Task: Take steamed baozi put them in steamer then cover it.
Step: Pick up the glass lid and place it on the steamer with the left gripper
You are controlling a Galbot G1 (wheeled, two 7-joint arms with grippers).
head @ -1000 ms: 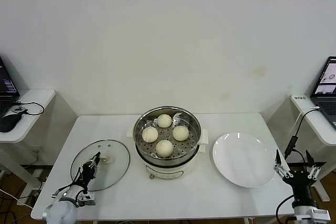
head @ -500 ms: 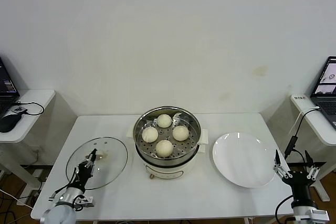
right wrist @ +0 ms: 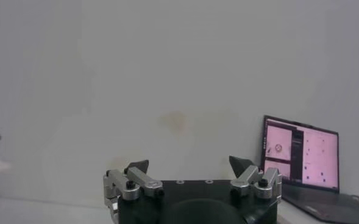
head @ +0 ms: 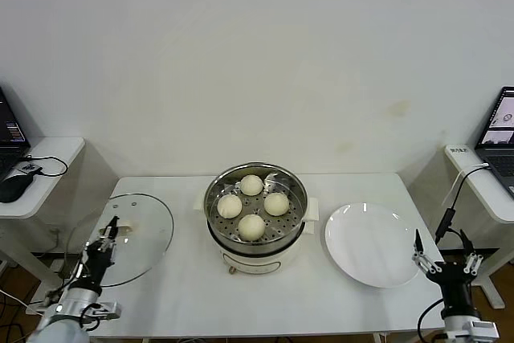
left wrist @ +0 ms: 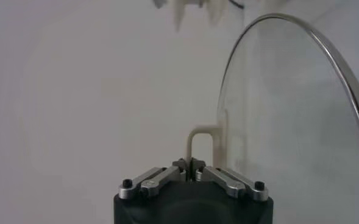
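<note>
- stainless steel, the steamer (head: 255, 213) sits mid-table on its cream base, uncovered, with the four steamed baozi (head: 252, 226) resting on the perforated tray inside.
- the clear glass lid (head: 128, 234) is tilted up at the table's left edge, apart from the steamer; in the left wrist view it (left wrist: 289, 122) stands on edge, its cream handle just ahead of the fingers.
- the left gripper (head: 104, 240) has its fingers pressed together on that lid handle (left wrist: 200, 140).
- the white plate (head: 373, 243) lies bare to the steamer's right.
- the right gripper (head: 443, 253) hangs off the table's right corner, fingers spread wide, holding nothing.
</note>
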